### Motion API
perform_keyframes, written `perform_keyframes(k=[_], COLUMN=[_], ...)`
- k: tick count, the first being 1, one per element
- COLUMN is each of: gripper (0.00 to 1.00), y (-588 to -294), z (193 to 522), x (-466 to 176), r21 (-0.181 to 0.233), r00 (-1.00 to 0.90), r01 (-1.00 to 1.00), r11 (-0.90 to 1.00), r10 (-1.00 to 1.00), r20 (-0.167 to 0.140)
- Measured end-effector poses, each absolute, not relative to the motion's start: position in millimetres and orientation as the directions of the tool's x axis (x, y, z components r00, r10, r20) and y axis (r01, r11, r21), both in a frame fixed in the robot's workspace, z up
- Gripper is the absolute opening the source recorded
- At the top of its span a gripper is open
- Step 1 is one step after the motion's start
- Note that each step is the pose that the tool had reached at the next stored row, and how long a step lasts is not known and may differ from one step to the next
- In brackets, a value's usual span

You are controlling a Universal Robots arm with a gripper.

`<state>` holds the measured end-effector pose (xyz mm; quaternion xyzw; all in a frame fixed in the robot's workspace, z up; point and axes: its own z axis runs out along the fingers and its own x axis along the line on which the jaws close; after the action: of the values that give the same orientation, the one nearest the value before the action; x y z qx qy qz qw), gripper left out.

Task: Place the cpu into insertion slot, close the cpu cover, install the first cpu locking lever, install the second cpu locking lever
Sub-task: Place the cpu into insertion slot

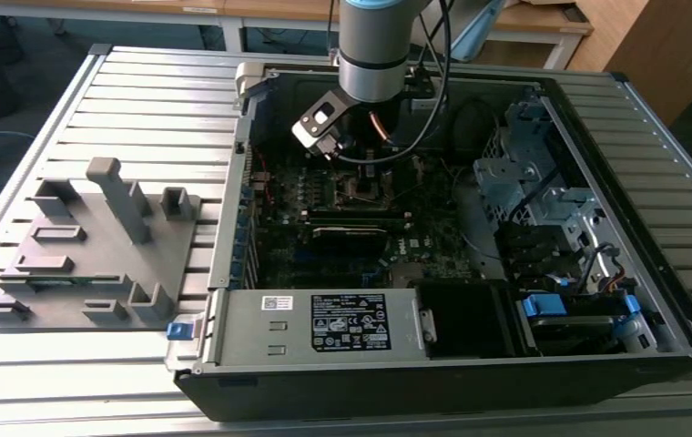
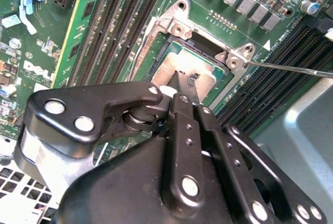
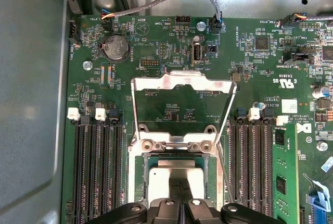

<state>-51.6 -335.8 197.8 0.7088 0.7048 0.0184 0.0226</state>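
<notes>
At nine o'clock in the exterior view a grey holder block (image 1: 91,246) sits on the slatted surface (image 1: 139,82). The open computer case (image 1: 443,373) takes the middle. The arm (image 1: 371,45) reaches down into it toward twelve o'clock of the board (image 1: 321,246), and the drive cage (image 1: 528,173) stands at three o'clock.

The second wrist view shows the gripper (image 2: 184,87) with its fingers drawn together and nothing between them. Its tips are on or just above the grey top of the cpu (image 2: 177,70); we cannot tell whether they touch. The cpu lies flat inside the slot (image 2: 174,46), so we judge the placing step all but done. To do it well, we would keep the chip level and its corners square to the rim. We would allow no sideways drag over the contacts beneath, and any pressure should be light and straight down.

That view also shows a thin lever rod (image 2: 291,69) swung clear beside the slot. The first wrist view adds what it lacks: the cover (image 3: 182,84) stands open, hinged back from the slot, with the board showing through its window.
</notes>
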Motion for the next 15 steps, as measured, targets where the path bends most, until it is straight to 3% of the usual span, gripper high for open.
perform_keyframes(k=[15], gripper=[0.10], y=[-335.7], z=[215.9], x=[-51.5], r21=[0.058], r00=[0.006], r01=[0.998], r11=[-0.006], r10=[1.000], r20=[-0.005])
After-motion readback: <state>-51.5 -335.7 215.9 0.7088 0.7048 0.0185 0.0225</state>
